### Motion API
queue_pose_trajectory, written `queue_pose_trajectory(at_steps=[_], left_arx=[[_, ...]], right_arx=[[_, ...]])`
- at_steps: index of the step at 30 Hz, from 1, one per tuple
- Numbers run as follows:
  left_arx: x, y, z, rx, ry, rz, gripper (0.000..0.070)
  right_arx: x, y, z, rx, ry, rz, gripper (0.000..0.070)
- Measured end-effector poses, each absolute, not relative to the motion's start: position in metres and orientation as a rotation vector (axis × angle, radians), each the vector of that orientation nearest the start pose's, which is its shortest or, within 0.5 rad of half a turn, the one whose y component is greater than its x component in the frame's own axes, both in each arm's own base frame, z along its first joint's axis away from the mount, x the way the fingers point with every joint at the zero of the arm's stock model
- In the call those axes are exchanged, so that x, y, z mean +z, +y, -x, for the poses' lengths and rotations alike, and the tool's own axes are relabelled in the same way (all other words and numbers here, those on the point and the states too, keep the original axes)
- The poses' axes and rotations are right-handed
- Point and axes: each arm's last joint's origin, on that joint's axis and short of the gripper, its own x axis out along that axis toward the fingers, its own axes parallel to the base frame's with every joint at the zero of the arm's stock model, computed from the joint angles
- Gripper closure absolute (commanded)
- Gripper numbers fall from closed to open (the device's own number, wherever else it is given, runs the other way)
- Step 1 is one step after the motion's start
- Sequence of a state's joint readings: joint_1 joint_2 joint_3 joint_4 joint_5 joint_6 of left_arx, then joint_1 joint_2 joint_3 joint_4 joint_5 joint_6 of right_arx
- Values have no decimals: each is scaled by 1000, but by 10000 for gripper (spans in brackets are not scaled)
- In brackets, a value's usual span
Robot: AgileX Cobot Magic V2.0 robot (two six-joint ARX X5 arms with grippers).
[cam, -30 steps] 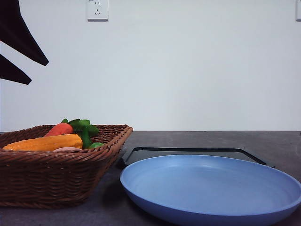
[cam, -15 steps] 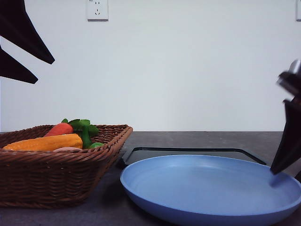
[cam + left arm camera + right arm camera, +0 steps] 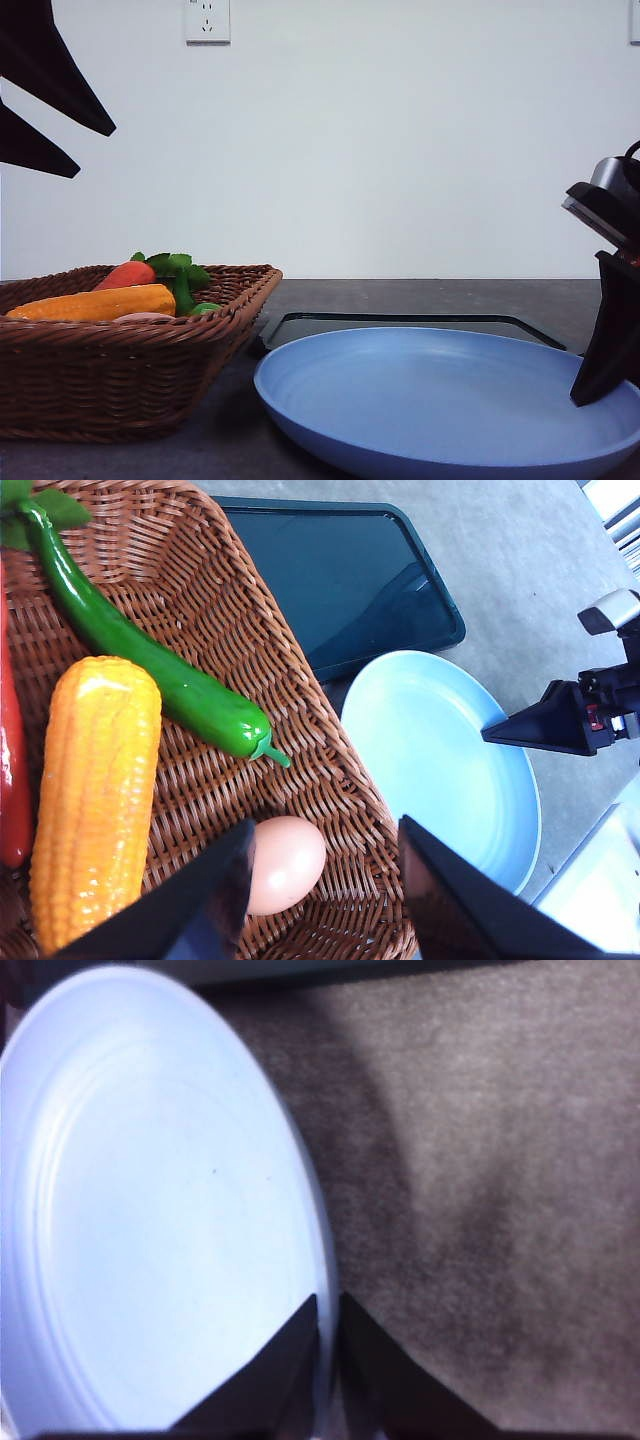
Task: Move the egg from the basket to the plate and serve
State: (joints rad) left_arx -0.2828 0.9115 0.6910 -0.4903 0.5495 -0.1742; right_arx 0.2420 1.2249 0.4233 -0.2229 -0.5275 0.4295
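1. Egg (image 3: pixel 285 863) lay on the wicker floor of the basket (image 3: pixel 300 700), tucked against the wall nearest the plate, with the corn cob (image 3: pixel 95 790) just beside it and the green pepper (image 3: pixel 150 665) beyond; it had not yet been lifted.
2. Over that corner hung the left gripper (image 3: pixel 325 895), its jaws spread wide with the egg between them and clear of both, grasping nothing; I judged this a line-up for a descent onto the egg.
3. From the front, the same left gripper (image 3: pixel 45 110) showed as two dark fingers high above the basket (image 3: pixel 120 370), so a drop of some length remained. The egg sat too low behind the rim there to be picked out with certainty, whereas the left wrist camera showed it plainly.
4. Behind the plate (image 3: pixel 450 400) lay the black tray (image 3: pixel 420 325), bare on the desk.
5. At the plate's right edge, the right gripper (image 3: pixel 328 1360) had its fingers nearly together with the rim (image 3: pixel 322 1290) running between them. It seemed clenched on the plate, probably to steady it or ready it for serving, though contact was not certain.
6. The front camera gave only one dark finger of the right gripper (image 3: pixel 605 350) down at that rim; the narrow gap showed in the right wrist camera alone.
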Motion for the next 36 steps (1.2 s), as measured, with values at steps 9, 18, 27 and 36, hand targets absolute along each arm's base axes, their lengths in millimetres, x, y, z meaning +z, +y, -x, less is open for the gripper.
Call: queue_pose_trajectory(at_steps=[9,18,27,36], left_arx=[[255,-77,-166,-784,789,154,290],[241,-106,-170,-764,919,-180,290],[240,-147,-196,-807,955,-467,290],[221,-167,-219,-856,1093,-572,290]], right_arx=[[162,56,-169,486,1096,-517,700],[184,47,-153,482,995,-539,700],[197,34,-140,441,912,-564,700],[204,28,-132,424,855,-572,700]])
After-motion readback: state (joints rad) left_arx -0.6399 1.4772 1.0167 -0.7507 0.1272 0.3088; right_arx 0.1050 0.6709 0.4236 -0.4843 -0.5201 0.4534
